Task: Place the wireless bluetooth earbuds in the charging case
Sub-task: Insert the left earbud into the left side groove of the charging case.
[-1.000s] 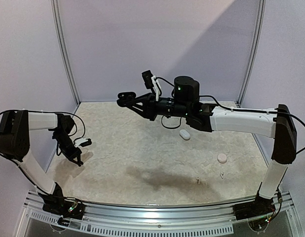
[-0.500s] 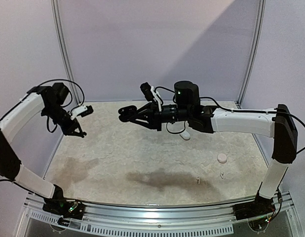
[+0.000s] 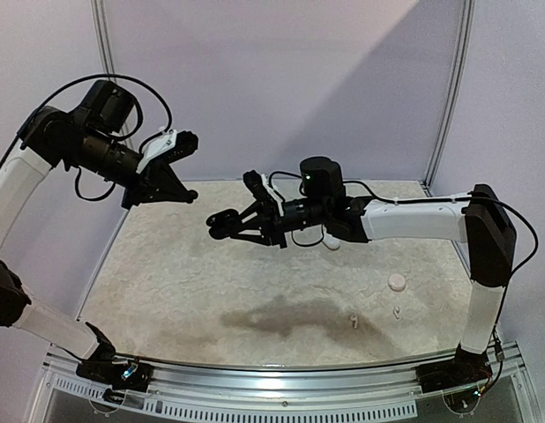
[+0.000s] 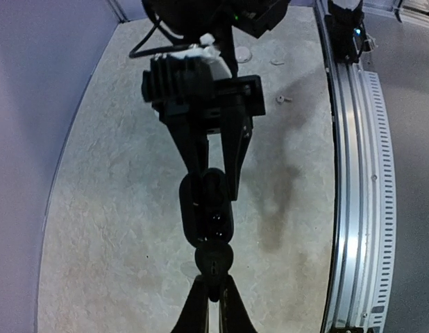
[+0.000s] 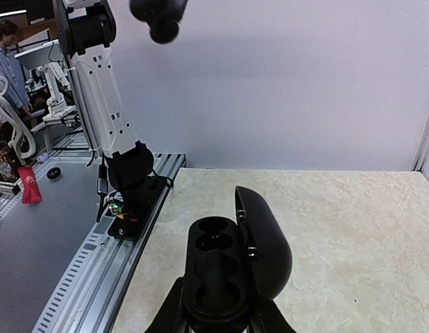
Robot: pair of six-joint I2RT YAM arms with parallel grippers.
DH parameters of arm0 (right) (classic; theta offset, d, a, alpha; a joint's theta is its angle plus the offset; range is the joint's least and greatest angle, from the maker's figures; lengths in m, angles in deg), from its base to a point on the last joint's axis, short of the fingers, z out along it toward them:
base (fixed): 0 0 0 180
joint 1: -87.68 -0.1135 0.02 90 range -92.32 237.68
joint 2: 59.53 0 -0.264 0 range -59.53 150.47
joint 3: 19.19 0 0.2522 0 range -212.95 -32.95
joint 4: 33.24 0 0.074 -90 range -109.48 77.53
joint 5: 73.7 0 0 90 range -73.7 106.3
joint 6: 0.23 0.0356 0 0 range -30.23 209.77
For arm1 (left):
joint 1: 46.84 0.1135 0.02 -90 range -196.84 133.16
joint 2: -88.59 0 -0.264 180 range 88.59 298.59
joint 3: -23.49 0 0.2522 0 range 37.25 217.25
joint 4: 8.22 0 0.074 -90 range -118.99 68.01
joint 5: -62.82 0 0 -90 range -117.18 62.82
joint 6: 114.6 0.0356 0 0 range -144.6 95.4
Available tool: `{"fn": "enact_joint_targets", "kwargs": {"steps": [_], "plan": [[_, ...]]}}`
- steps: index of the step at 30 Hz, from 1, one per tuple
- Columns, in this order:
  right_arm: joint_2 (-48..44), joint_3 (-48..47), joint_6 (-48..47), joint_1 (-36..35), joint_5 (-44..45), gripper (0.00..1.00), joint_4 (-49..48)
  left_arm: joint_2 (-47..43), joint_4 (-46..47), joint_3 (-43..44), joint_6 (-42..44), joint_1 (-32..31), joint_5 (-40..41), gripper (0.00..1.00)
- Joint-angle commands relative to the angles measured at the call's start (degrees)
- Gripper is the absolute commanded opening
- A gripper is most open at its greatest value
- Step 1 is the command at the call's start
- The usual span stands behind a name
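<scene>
A 2-arm robot works over a pale, stone-patterned table [image 3: 167, 291]. The right gripper [image 5: 218, 312] reaches out above the table, its jaws narrow around the near end of an open black charging case [image 5: 194, 277]. The lid [image 5: 270, 243] is swung open along the case's right side in the wrist view, and 2 round sockets [image 5: 214, 243] face up. I cannot tell whether both sockets are empty.

The left gripper [image 4: 213, 295] hangs higher than the case and, from overhead, to the left of it. Its fingers are closed to a pinch on what looks like 1 small, roundish black earbud [image 4: 214, 258]. The bud is clear of the case, just off the case's free end in the left wrist view.

On the table, right of the case and well apart from it, lie a white case [image 3: 331, 240], a white round piece [image 3: 397, 281] and 2 tiny white earbuds [image 3: 397, 311].

The step in hand appears to be bringing the black bud to the case. The next move calls for lining the bud up over 1 socket, lowering it until it seats, and releasing only then, with the right arm keeping the case level.
</scene>
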Motion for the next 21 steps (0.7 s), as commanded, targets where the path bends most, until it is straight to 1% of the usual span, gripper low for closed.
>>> {"fn": "enact_joint_targets", "kwargs": {"steps": [1,4,8,11,16,21], "plan": [[0.3,-1.7,-3.7,-0.8,-0.6,0.00,-1.1,3.5,-21.6,4.2,-2.8,-6.5,3.2,0.00],[0.1,-2.1,-4.7,-1.2,-0.6,0.00,-1.1,4.4,-22.7,3.5,-2.1,-8.5,3.7,0.00],[-0.1,-2.5,-6.2,-1.9,-0.6,0.00,-0.7,5.0,-22.5,2.0,-0.3,-8.6,6.9,0.00],[-0.4,-2.8,-7.7,-2.3,-0.6,0.00,0.5,6.3,-23.6,3.0,0.6,-8.5,7.4,0.00],[-0.8,-3.2,-9.2,-2.6,-0.2,0.00,1.6,7.3,-25.2,1.3,1.9,-8.6,7.6,0.00],[-1.0,-3.3,-9.3,-2.6,0.1,0.00,1.9,6.1,-25.6,0.3,4.1,-8.6,9.5,0.00]]}}
